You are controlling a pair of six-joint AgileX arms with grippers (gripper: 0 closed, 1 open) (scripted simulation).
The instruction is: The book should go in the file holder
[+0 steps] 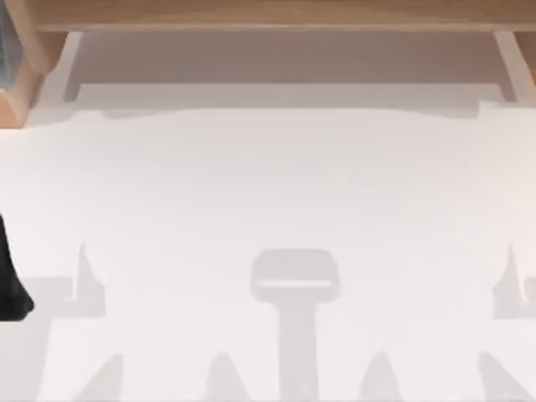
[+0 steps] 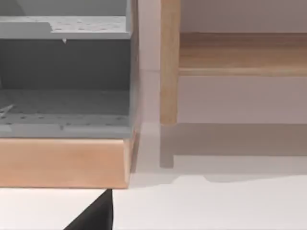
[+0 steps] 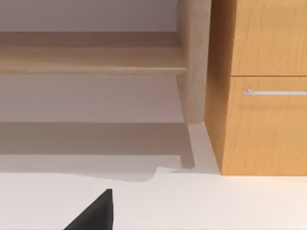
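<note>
Counter [image 1: 276, 184], white and bare across its middle, carries grey arm-like shadows along its near edge. How wide the left pincer or the right pincer stands cannot be told.

From above, a finger of the left pincer is a black sliver at the counter's left edge, toward the near side, and the book is not in view. The file holder [image 1: 18, 79] stands at the far left corner. Its slanted light-brown board runs off the left edge. A long wooden shelf board [image 1: 276, 15] spans the far edge on pale legs.

The left wrist view adds the holder's face: a thick plain wooden board [image 2: 62, 163] across the bottom, with grey perforated trays [image 2: 64, 26] stacked behind it. Just beside it stands a shelf leg [image 2: 169, 62], with the shelf board running on from it.

The right wrist view gives the other far corner, where a wooden cabinet [image 3: 268, 120] with a thin metal handle [image 3: 276, 92] stands just beside the shelf's other leg [image 3: 194, 62].

Both wrist views show a black wedge [image 2: 96, 213] in the same low spot. I cannot tell what it belongs to.
</note>
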